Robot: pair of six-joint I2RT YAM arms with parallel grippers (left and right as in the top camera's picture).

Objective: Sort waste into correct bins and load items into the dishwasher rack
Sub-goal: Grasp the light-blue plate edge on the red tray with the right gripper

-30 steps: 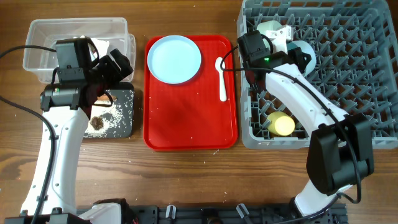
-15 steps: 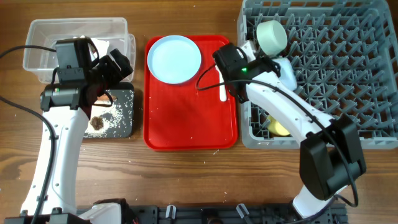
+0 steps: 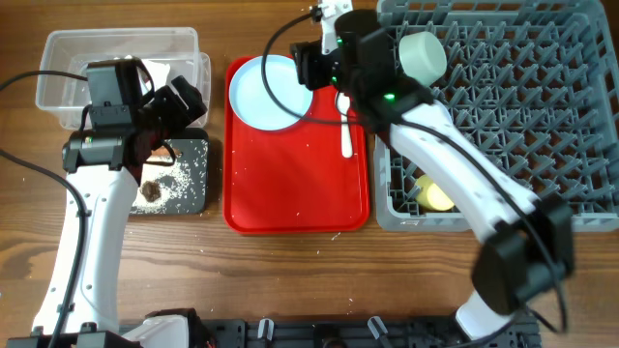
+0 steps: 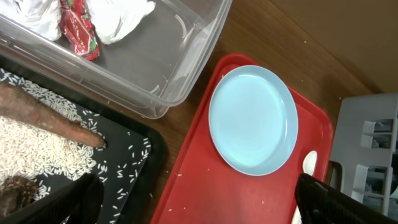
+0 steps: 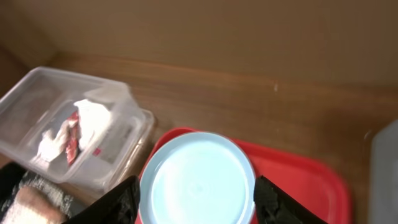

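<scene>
The pale blue plate (image 3: 266,97) lies at the back of the red tray (image 3: 290,184), with the white spoon (image 3: 346,130) to its right. My right gripper (image 3: 306,68) hangs open high above the plate (image 5: 198,182), one finger (image 5: 109,205) on each side of it in the right wrist view and nothing held. A pale bowl (image 3: 423,56) stands in the grey dishwasher rack (image 3: 522,116), and the yellow cup (image 3: 437,196) lies near the rack's front. My left gripper (image 3: 179,121) is open and empty over the front edge of the clear tub.
The clear tub (image 3: 116,58) holds red-and-white wrappers (image 4: 79,32) and white paper. The black tray (image 3: 184,179) holds rice grains (image 4: 37,146), a brown carrot-shaped stick (image 4: 59,123) and a dark lump (image 4: 15,186). A few grains lie on the red tray.
My right arm moved away from the bowl in the rack, swung left over the red tray and opened its jaws above the plate. The left arm has not moved.
</scene>
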